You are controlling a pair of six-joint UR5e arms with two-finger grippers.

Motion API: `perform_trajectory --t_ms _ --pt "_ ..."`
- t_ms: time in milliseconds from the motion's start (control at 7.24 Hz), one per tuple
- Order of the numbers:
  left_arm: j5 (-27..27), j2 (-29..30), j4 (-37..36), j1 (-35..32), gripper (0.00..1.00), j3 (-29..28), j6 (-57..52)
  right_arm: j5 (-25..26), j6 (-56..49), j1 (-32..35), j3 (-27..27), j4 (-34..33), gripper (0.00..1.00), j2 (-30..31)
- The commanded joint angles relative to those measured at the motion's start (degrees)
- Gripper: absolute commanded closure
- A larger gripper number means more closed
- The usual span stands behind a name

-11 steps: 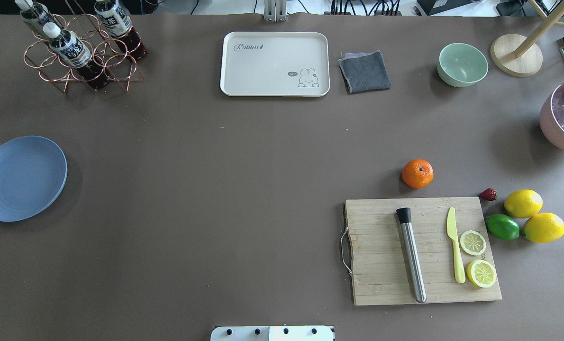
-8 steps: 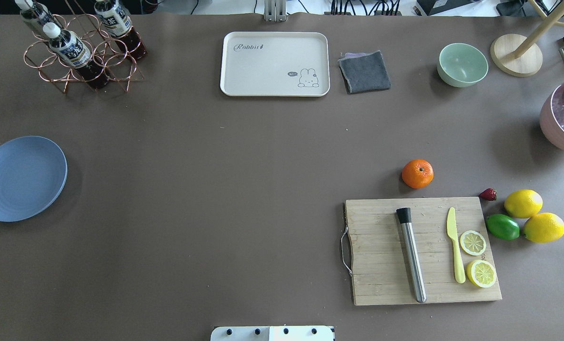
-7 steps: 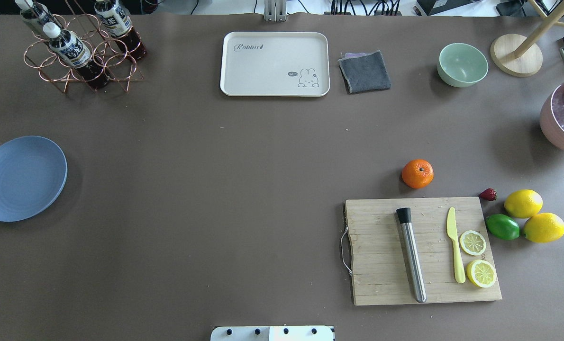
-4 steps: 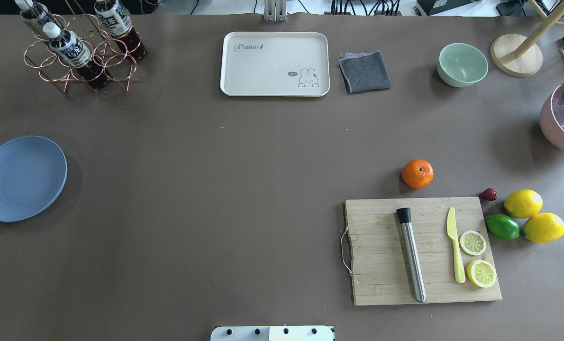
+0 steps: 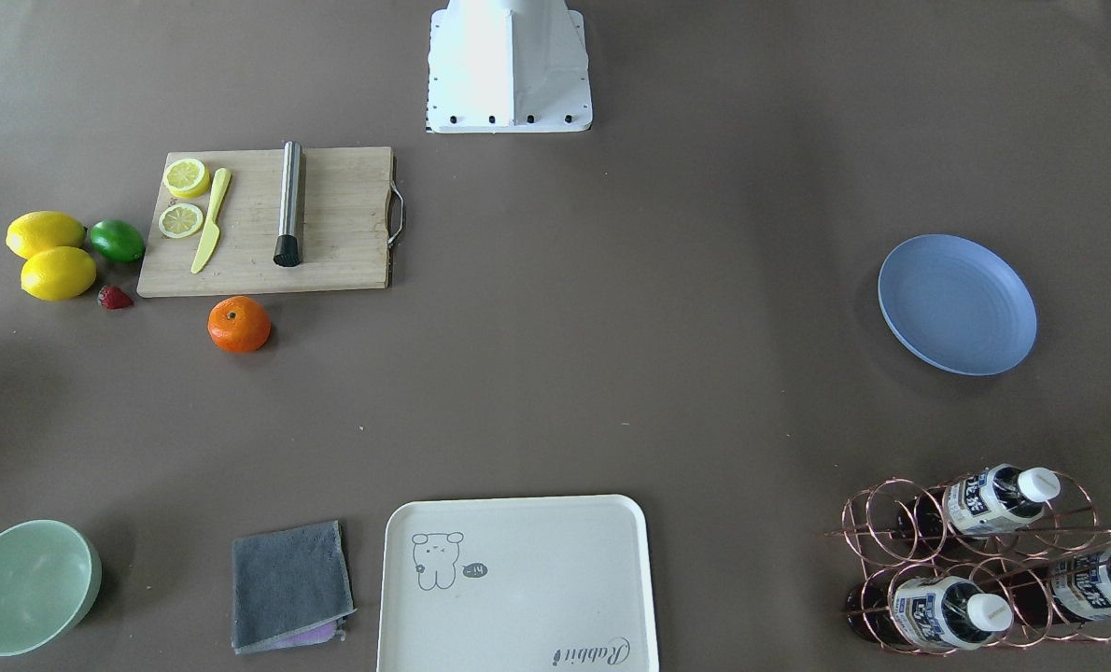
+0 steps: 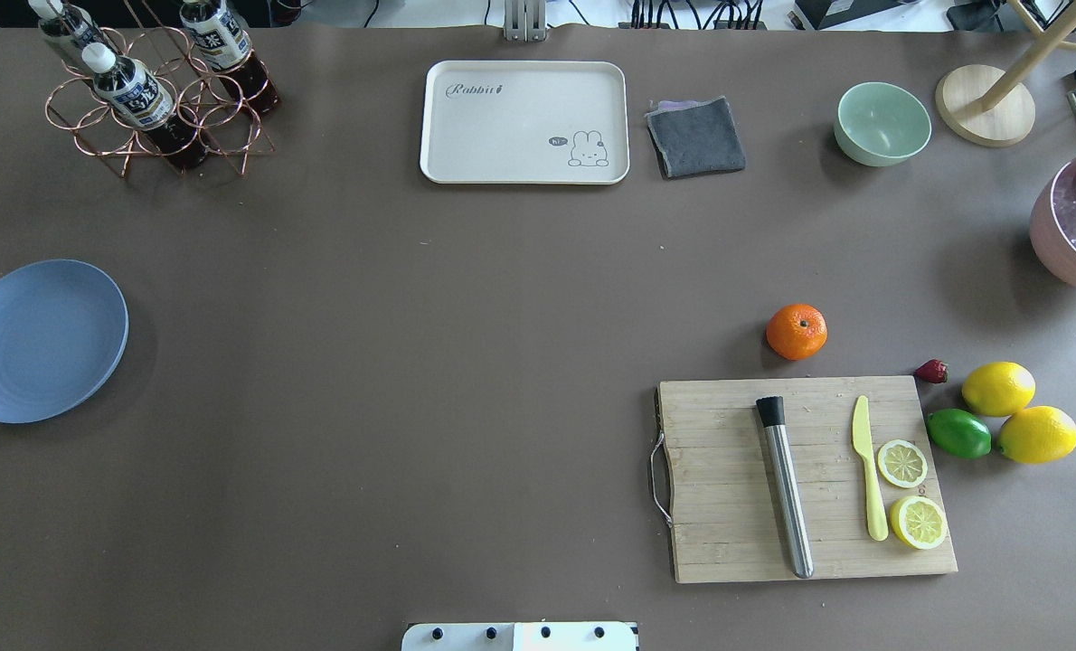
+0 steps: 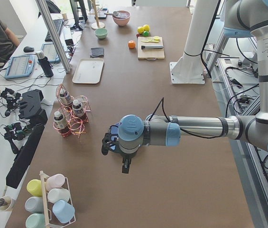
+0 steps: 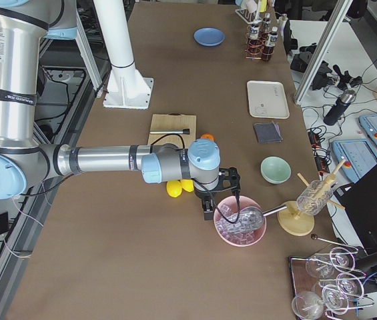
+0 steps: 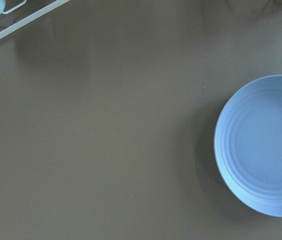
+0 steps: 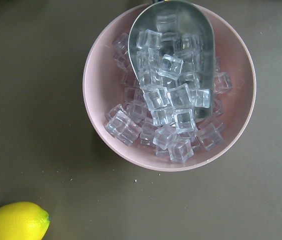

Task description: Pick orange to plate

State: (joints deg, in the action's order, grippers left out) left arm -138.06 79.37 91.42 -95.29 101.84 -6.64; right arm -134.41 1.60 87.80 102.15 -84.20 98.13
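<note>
Working scene for moving fruit to a dish. The brown table (image 6: 466, 362) carries the two task items at opposite ends, so the transfer must span nearly its full width. The left arm (image 7: 195, 127) reaches out level over the table with the left gripper (image 7: 108, 145) hanging above bare surface just beside the plate (image 6: 41, 341), as its wrist view confirms; the right arm (image 8: 101, 160) likewise holds the right gripper (image 8: 230, 180) above the table just beside the pink bowl of ice (image 10: 96, 75). Both postures read as parked poses that leave the fixed cameras an open view. Neither gripper shows anywhere but in the side views, so whether the jaws are spread or closed cannot be told. The cutting board (image 6: 728, 506) lies on the robot's right; the cream tray (image 6: 520, 99) sits at the far edge. The plate, bare and flat, rests at the table's left margin. The orange (image 6: 796, 331) stands alone on the table just beyond the board's far edge, apart from the two lemons (image 6: 997, 388), the lime (image 6: 958, 433) and the small strawberry (image 6: 931, 371); this spacing probably leaves room for fingers on either side. No step of the task is yet begun. The right arm, being nearer, seems the likely picker; a round fruit may roll, so a grasp across its middle is advisable.
</note>
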Motion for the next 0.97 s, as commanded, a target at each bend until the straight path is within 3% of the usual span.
perform_trajectory --t_ms 0,829 --pt "0.51 -0.09 0.25 0.01 0.03 -0.06 -0.04 -0.23 0.07 0.00 0.06 0.00 0.00 0.04" --pt "-0.02 0.34 0.52 4.67 0.03 -0.06 2.58 -1.11 -0.46 0.00 1.03 0.00 0.00 0.13"
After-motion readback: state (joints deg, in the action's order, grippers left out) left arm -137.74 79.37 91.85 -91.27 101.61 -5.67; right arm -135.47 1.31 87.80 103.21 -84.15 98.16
